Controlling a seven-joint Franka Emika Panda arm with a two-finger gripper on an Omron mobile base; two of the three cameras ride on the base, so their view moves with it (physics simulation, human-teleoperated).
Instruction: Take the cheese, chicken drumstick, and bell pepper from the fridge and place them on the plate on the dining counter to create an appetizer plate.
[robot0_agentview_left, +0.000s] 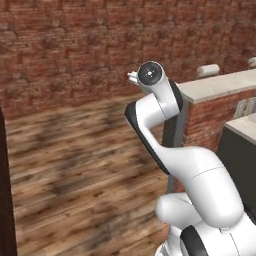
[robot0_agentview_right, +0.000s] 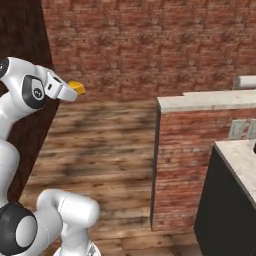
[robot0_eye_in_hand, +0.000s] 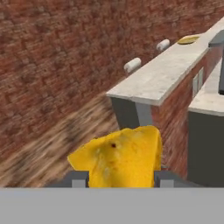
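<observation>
Yellow cheese (robot0_eye_in_hand: 118, 157) clamped in the gripper (robot0_eye_in_hand: 119, 177)
Fingers (robot0_eye_in_hand: 78, 178) press either side; plate (robot0_eye_in_hand: 188, 40) sits far along the beige counter (robot0_eye_in_hand: 166, 74); no writing legible.

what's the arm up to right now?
It's carrying the cheese, a yellow wedge held between the gripper's fingers. The arm is raised over wooden floor in front of a brick wall. Ahead, the dining counter has the plate at its far end; the cheese isn't there yet.
</observation>
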